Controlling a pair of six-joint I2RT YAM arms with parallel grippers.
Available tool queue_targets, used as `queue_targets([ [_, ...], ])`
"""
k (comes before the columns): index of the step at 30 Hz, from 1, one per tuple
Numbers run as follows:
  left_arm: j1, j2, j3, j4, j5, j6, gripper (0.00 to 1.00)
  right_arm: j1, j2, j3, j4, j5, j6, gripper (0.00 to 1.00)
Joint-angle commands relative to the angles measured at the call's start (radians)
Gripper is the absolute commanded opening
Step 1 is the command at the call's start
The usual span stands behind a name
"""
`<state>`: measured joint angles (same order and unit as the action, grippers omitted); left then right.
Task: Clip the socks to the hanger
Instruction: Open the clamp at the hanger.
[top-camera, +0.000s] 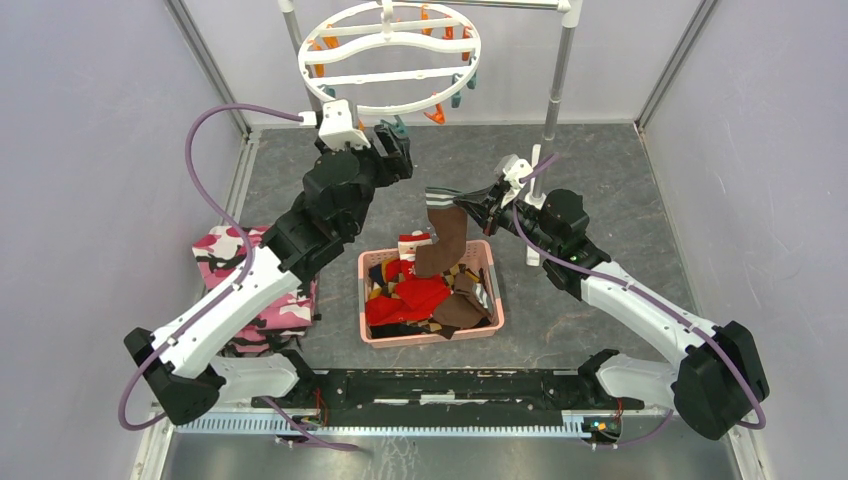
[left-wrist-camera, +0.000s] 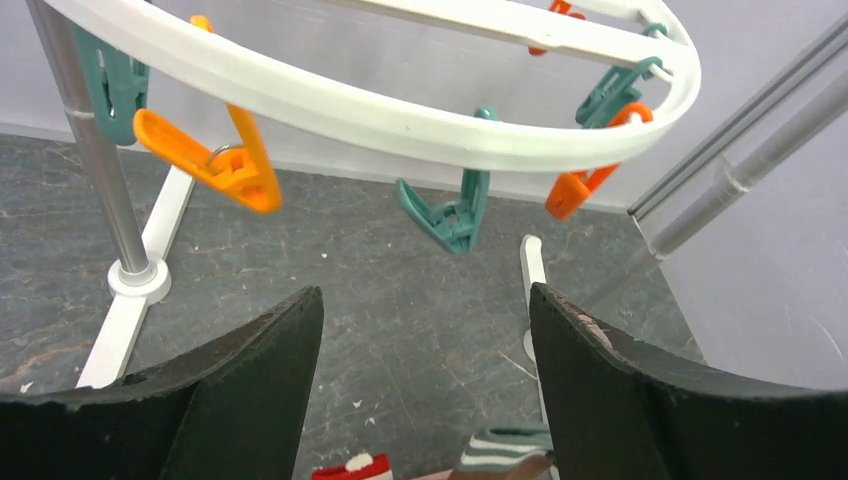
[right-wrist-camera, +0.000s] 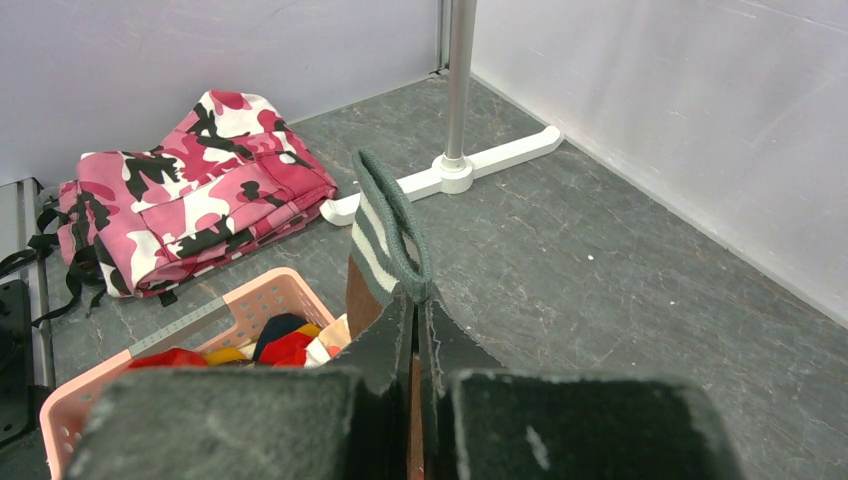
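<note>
My right gripper (top-camera: 478, 203) is shut on the striped grey-and-white cuff of a dark brown sock (top-camera: 442, 240). The sock hangs from it above the pink basket (top-camera: 495, 300). In the right wrist view the cuff (right-wrist-camera: 385, 235) loops up from between my shut fingers (right-wrist-camera: 417, 312). A second brown sock (top-camera: 462, 311) lies in the basket. The round white hanger (top-camera: 390, 57) hangs at the back with orange and teal clips. My left gripper (top-camera: 398, 140) is open and empty just below the hanger's front rim. In the left wrist view a teal clip (left-wrist-camera: 448, 215) and an orange clip (left-wrist-camera: 225, 160) dangle from the rim (left-wrist-camera: 380, 115) above my open fingers (left-wrist-camera: 250, 385).
The basket holds red, argyle and other socks (top-camera: 410, 300). A folded pink camouflage garment (top-camera: 255, 285) lies at the left. The rack's metal pole (top-camera: 560, 80) and white feet (left-wrist-camera: 135, 300) stand at the back. Grey walls close in on both sides.
</note>
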<state>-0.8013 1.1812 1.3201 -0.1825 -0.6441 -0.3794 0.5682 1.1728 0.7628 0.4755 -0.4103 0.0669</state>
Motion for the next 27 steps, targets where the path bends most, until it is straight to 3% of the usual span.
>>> queue_targets([
  [1,0.04,0.021,0.048,0.082,0.021,0.021,0.81,-0.003,-0.004,0.034,0.029,-0.011,0.011,0.0],
  [7,0.091,0.053,0.067,0.085,0.095,-0.04,0.77,-0.003,-0.005,0.035,0.029,-0.013,0.013,0.0],
  [18,0.112,0.091,0.086,0.143,0.087,-0.055,0.67,-0.002,0.002,0.036,0.032,-0.021,0.018,0.0],
  [27,0.123,0.121,0.094,0.178,0.081,-0.056,0.64,-0.002,0.0,0.038,0.031,-0.021,0.015,0.0],
])
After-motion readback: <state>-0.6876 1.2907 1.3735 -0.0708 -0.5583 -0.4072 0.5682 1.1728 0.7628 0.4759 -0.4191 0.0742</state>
